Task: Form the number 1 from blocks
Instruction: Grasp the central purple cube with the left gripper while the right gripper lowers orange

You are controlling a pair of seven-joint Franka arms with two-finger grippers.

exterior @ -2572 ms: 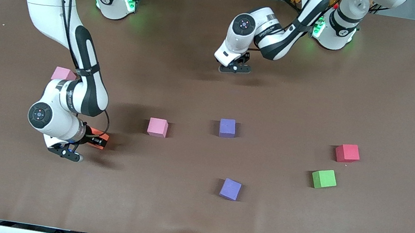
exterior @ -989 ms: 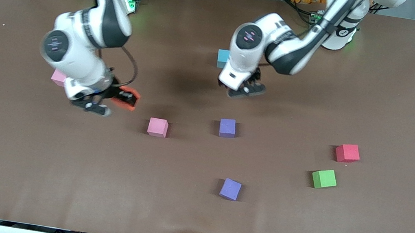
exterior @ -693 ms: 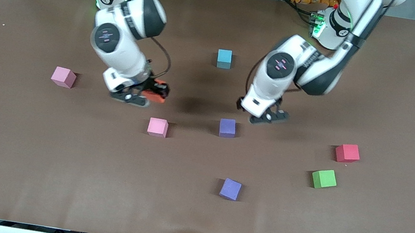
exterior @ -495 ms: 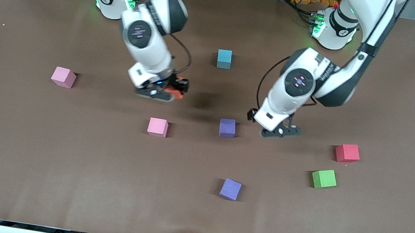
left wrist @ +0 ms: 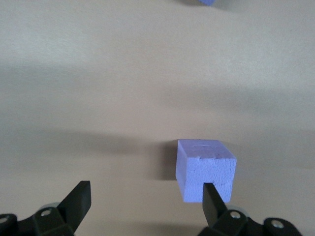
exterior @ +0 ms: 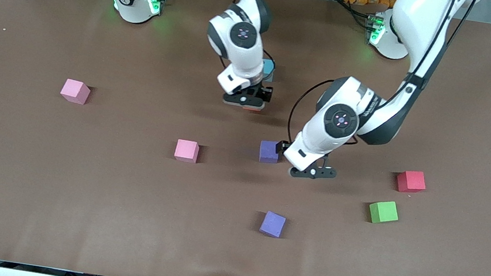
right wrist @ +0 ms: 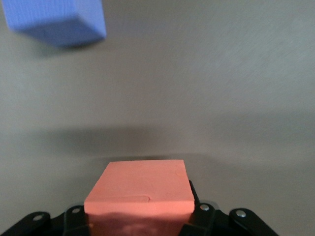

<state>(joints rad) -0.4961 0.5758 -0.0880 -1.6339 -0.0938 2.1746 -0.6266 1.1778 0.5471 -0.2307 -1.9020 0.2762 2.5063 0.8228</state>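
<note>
Your right gripper point(exterior: 248, 101), upper centre of the front view, is clamped on the orange block point(right wrist: 140, 194) and hangs above the table point(exterior: 24, 183) just below the light blue block point(exterior: 268, 68), which its wrist half hides. Set it down crooked or too close and you could nudge that blue cube and bend the stroke of the 1. Your left gripper point(exterior: 311, 170), mid-frame, stands wide and empty beside a purple block point(exterior: 268, 151); its wrist view shows one finger point(left wrist: 212, 200) right at the cube point(left wrist: 205, 169), so an off-centre descent could push it away. The other purple block point(exterior: 272, 224) sits lower centre, 2 pink blocks point(exterior: 186, 150) point(exterior: 75, 91) at left. All are small matte foam cubes, grainy-faced, light and likely easy to squash or skid.
</note>
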